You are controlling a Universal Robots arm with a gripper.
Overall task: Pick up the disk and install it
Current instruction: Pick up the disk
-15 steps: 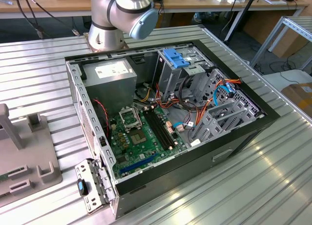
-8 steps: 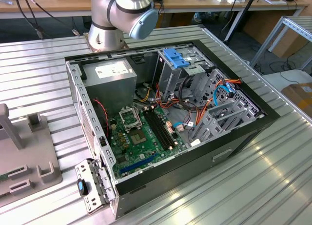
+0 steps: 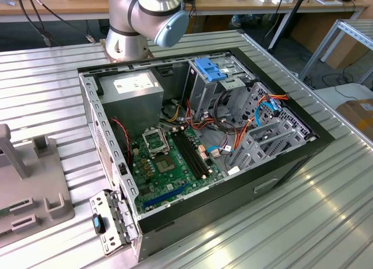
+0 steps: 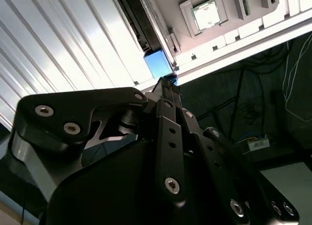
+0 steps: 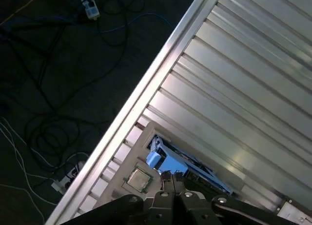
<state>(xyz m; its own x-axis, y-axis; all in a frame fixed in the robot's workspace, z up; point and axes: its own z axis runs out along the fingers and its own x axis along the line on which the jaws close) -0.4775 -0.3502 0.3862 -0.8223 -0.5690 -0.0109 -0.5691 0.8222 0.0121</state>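
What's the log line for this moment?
step: pick | gripper: at disk | disk: at grey tray near table edge | case: open

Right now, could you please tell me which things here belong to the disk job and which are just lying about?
Part of the job: the disk, the gripper close by it, the open computer case.
Just lying about: the processor chip in the grey tray, the cables on the floor.

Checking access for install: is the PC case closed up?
No, in the exterior view the PC case lies open with its motherboard exposed.
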